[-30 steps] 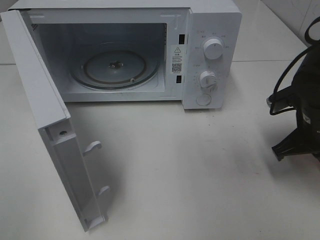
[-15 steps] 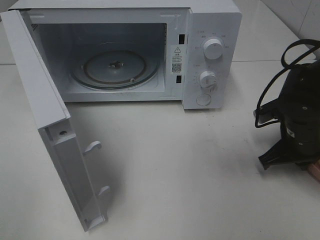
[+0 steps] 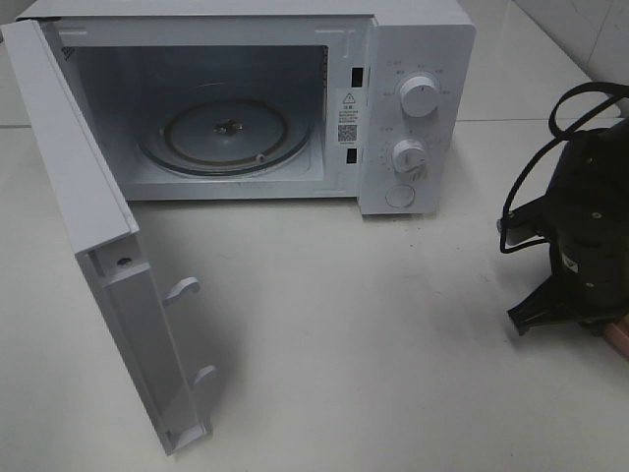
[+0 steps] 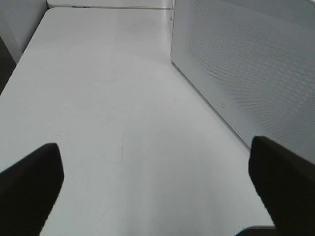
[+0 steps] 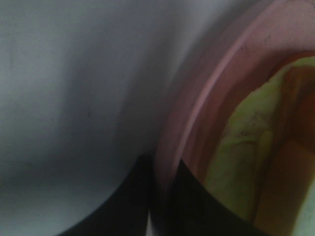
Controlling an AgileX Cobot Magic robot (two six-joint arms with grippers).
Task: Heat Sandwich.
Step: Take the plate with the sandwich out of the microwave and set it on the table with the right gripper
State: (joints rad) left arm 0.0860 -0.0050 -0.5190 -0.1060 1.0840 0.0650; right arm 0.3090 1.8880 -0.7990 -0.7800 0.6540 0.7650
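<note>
Step in hand: picking up the plated sandwich [image 5: 246,142]; your right gripper [image 5: 160,196] sits at the table's right edge, jaws nearly together with the rim of the pink plate [image 5: 197,113] running between them, though you cannot tell from this blurred close view whether they actually clamp it. Left gripper [image 4: 152,182]: jaws wide apart, empty, hovering over bare table [image 4: 98,98] beside the door's outer face. Next move, by judgement: confirm the pinch, lift level, carry to the turntable [image 3: 224,128] inside the microwave [image 3: 413,59]. Obstacle: the open door [image 3: 118,295] swung out on the left; approach from the right looks clear.
</note>
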